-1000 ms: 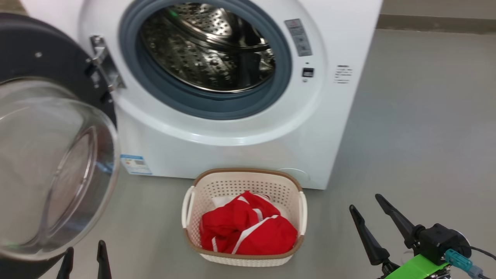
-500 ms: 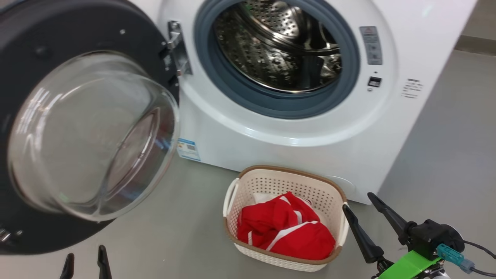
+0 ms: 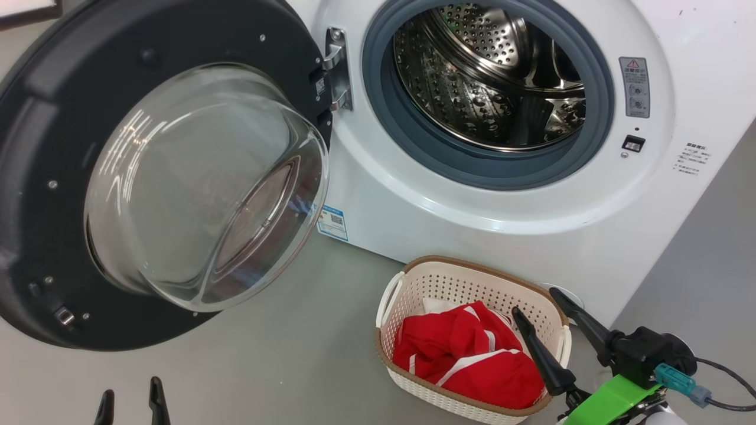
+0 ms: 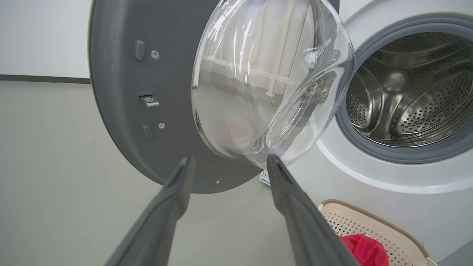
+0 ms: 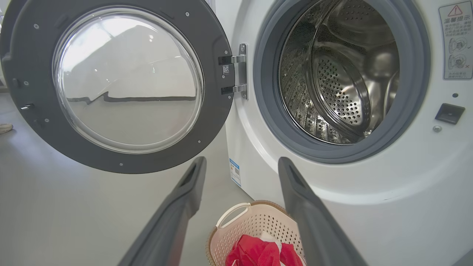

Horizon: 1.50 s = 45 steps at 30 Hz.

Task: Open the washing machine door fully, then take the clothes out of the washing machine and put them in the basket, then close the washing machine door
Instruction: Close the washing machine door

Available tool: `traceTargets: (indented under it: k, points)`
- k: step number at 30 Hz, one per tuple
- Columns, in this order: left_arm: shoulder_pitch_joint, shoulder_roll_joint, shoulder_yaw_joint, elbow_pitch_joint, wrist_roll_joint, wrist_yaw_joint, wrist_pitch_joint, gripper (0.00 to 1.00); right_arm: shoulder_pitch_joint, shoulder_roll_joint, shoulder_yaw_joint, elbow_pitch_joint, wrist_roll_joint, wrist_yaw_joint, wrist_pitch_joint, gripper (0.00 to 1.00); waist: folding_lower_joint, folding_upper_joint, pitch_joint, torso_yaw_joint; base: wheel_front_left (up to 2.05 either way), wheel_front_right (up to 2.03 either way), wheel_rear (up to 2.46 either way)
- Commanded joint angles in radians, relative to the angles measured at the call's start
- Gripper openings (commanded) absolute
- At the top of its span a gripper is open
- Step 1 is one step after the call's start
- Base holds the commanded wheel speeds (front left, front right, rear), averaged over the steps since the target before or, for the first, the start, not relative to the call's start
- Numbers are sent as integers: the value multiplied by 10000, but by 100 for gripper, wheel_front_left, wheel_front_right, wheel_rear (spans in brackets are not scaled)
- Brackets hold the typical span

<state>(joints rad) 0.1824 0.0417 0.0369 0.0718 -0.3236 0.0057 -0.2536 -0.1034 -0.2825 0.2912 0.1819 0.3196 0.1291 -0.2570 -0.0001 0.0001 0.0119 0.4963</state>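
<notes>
The washing machine (image 3: 472,236) stands white with its steel drum (image 3: 472,88) bare of fabric. Its door (image 3: 59,88) hangs open to the left, the glass bowl facing me. On the floor in front sits the basket (image 3: 466,283) with the red clothes (image 3: 472,354) inside. My right gripper (image 3: 534,301) is open over the basket's right rim. At the bottom left my left gripper (image 3: 131,389) is open and holds nothing. The left wrist view puts the left gripper (image 4: 230,159) below the door (image 4: 122,111). In the right wrist view the right gripper (image 5: 242,160) points between the door (image 5: 218,122) and the drum (image 5: 340,74), above the basket (image 5: 231,214).
Grey floor (image 3: 295,366) spreads in front of the machine and below the door. A white shoe (image 5: 3,128) shows at the far left edge of the right wrist view. A blue label sticker (image 3: 332,221) sits low on the washer's front.
The head view has swung left and closer, bringing the whole open door into the picture. The right gripper now overlaps the basket's right rim instead of standing to its right. Both grippers stay open.
</notes>
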Motion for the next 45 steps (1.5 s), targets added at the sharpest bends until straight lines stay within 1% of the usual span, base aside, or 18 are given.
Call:
traceTargets:
  k: [1, 13, 14, 16, 19, 23, 26, 28, 30, 31, 33, 36, 40, 41, 42, 45]
  points:
    - [-103, 85, 349, -261, -102, 95, -82, 100, -340, -79, 256, -180, 127, 16, -48, 100, 1, -1, 17, 57, 0, 0, 0]
    - [-27, 85, 460, -545, -255, 194, -82, 100, -520, -83, 439, -111, 183, 16, -48, 100, 1, -1, 52, 106, 0, 0, 0]
    - [-46, 85, 476, -614, -262, 177, -82, 68, -518, -82, 442, -118, 189, 16, -48, 100, 1, -1, 49, 107, 0, 0, 0]
    - [-83, 85, 521, -795, -311, 114, -82, 0, -505, -77, 431, -129, 196, 16, -48, 100, 1, -1, 50, 107, 0, 0, 0]
    - [-202, 85, 753, -1295, -350, -11, -82, 0, -463, -72, 390, -145, 196, 16, -48, 100, 1, -1, 56, 111, 0, 0, 0]
    - [-599, 140, 1500, -2316, -427, -326, -82, 0, -424, -56, 307, -184, 160, 16, -48, 100, 1, -1, 108, 129, 0, 0, 0]
    - [-1187, 453, 2200, -2952, -649, -621, -82, 0, -428, -50, 220, -225, 116, 16, -48, 100, 1, -1, 189, 161, 0, 0, 0]
    - [-1703, 898, 2664, -3075, -903, -788, -82, 0, -420, -37, 190, -238, 91, 16, -48, 100, 1, -1, 215, 176, 0, 0, 0]
    - [-2352, 1375, 3081, -2953, -1459, -933, -30, 0, -411, -16, 168, -243, 76, 16, -48, 100, 1, -1, 233, 188, 0, 0, 0]
    - [-2352, 1375, 3081, -2953, -1459, -933, -30, 0, -411, -16, 168, -243, 76, 16, -48, 100, 1, -1, 233, 188, 0, 0, 0]
    - [-3092, 2056, 3443, -2716, -1944, -1053, 155, 0, -398, 10, 146, -248, 64, 16, -48, 100, 1, -1, 241, 191, 0, 0, 0]
    - [-4255, 3040, 3706, -2185, -2717, -1183, 674, 0, -356, 33, 95, -270, 56, 16, -48, 100, 1, -1, 251, 191, 0, 0, 0]
    - [-5842, 3994, 3931, -710, -4330, -1273, 1747, 0, -275, 65, 44, -280, 44, 16, -48, 100, 1, -1, 245, 179, 0, 0, 0]
    - [-6176, 4193, 3881, -187, -4790, -1287, 2233, 0, -253, 76, 31, -286, 40, 16, -48, 100, 1, -1, 240, 174, 0, 0, 0]
    - [-6875, 4553, 3880, 854, -5676, -1304, 3127, 0, -216, 87, 13, -306, 26, 16, -48, 100, 1, -1, 250, 171, 0, 0, 0]
    - [-7763, 5044, 3754, 2420, -6789, -1313, 4651, 0, -180, 98, -12, -325, 2, 16, -48, 100, 1, -1, 278, 168, 0, 0, 0]
